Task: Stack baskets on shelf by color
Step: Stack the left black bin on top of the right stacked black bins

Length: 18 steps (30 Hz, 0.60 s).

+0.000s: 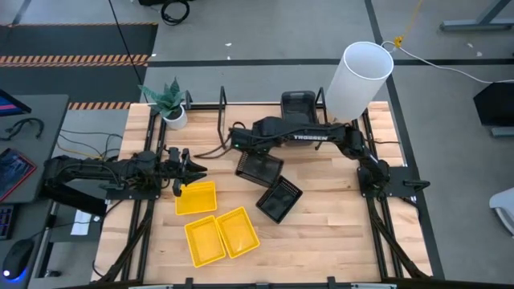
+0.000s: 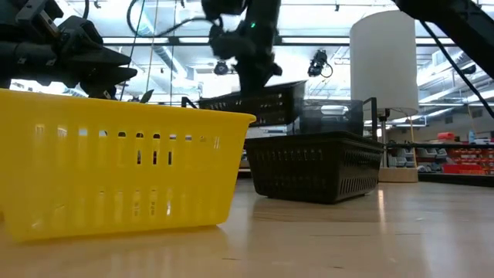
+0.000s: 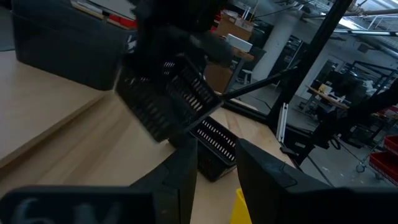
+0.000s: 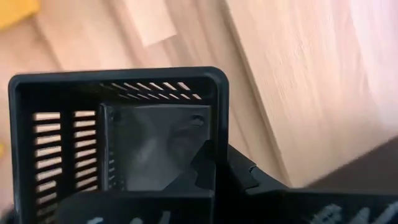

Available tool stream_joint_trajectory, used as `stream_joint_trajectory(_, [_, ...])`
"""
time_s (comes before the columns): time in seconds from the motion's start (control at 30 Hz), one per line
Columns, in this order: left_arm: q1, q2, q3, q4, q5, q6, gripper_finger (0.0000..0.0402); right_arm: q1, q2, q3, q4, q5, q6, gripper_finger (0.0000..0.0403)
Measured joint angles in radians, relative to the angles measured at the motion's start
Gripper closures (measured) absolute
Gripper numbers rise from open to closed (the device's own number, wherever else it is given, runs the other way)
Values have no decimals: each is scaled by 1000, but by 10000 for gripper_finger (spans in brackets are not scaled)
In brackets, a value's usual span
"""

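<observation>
Only one readable mark: "TROSSEN" in white capitals on the right arm (image 1: 309,136), on the forearm link in the high view (small, but the letters match the maker's name). White lettering also shows on the housings at the near edge of both wrist views, too blurred to read. Red bins and boxes in the room behind the counter carry no legible labels. Nothing readable on the baskets, the shelf or the white cylinder.
</observation>
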<state>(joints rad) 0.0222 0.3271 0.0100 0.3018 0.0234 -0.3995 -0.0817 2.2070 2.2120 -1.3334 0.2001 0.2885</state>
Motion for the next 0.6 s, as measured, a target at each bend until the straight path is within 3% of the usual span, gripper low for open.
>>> stream_joint_trajectory(0.13, [0, 0, 0, 0, 0, 0, 285, 38, -48, 0, -37, 14, -102, 399])
stream_joint_trajectory(0.6, [0, 0, 0, -1, 0, 0, 285, 197, -83, -42, -108, 20, -772, 395])
